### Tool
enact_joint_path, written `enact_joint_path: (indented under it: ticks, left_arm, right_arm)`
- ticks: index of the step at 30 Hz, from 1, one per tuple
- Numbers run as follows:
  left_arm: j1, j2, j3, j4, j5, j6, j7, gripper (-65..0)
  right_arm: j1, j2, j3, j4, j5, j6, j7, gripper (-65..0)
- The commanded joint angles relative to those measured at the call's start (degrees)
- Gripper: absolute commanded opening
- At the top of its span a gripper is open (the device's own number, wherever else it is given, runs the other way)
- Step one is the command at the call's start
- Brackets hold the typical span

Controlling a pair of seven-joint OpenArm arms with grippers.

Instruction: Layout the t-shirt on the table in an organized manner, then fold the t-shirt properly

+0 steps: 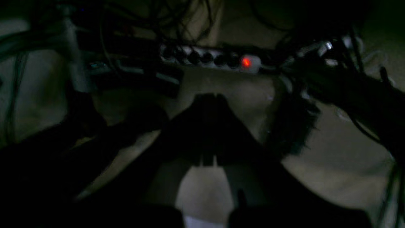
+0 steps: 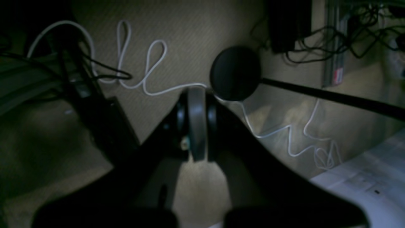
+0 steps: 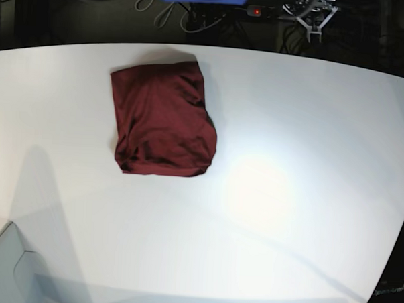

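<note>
One garment: a plain maroon soft cloth t-shirt point(image 3: 163, 118), folded into a compact, roughly rectangular bundle with wrinkles and a rumpled lower edge.
Shirt's place: upper left of the base view, lying flat on the tabletop, a little below the far edge.
One surface: a large smooth white table point(image 3: 287, 195) with a curved far edge, filling most of the base view; a bright glare patch sits right of centre, clear of the shirt.
Arms in the base view: the left gripper shows small at the upper right, beyond the far table edge; soft shadows cross the lower left and lower right of the tabletop.
Two grippers: the left shows in its own wrist view and the base view, the right only in its own wrist view.
Left gripper point(image 1: 208, 96): dark, centre of its dim and blurred frame, jaws pressed together with nothing between them.
Right gripper point(image 2: 196, 95): centre of its frame, dark jaws closed flat against each other, grey pads meeting, holding nothing.
One power strip point(image 1: 212, 58): white, with a single glowing red switch, upper centre of the left wrist view, among a tangle of dark cables.
One white cable point(image 2: 148, 72): thin, looping across the beige floor from upper left to lower right of the right wrist view.
One black round disc point(image 2: 235, 72): just right of the right gripper's tip in the picture, with a dark rod running from it to the right edge.
</note>
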State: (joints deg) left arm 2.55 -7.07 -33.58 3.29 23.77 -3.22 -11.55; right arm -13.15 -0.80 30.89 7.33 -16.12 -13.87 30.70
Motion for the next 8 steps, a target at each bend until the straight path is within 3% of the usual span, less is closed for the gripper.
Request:
enact_joint_path:
  ticks: [1, 8]
  left_arm:
    - [0.3, 0.3, 0.1, 0.1, 0.4, -1.2, -0.5, -65.0]
    - [0.3, 1.3, 2.2, 0.4, 0.5, -1.8, -0.4, -65.0]
  right_arm:
    - [-0.7, 0.2, 0.0, -0.1, 0.5, -1.1, 0.6, -65.0]
    - [-0.7, -0.7, -0.2, -0.1, 0.5, -1.1, 0.6, -65.0]
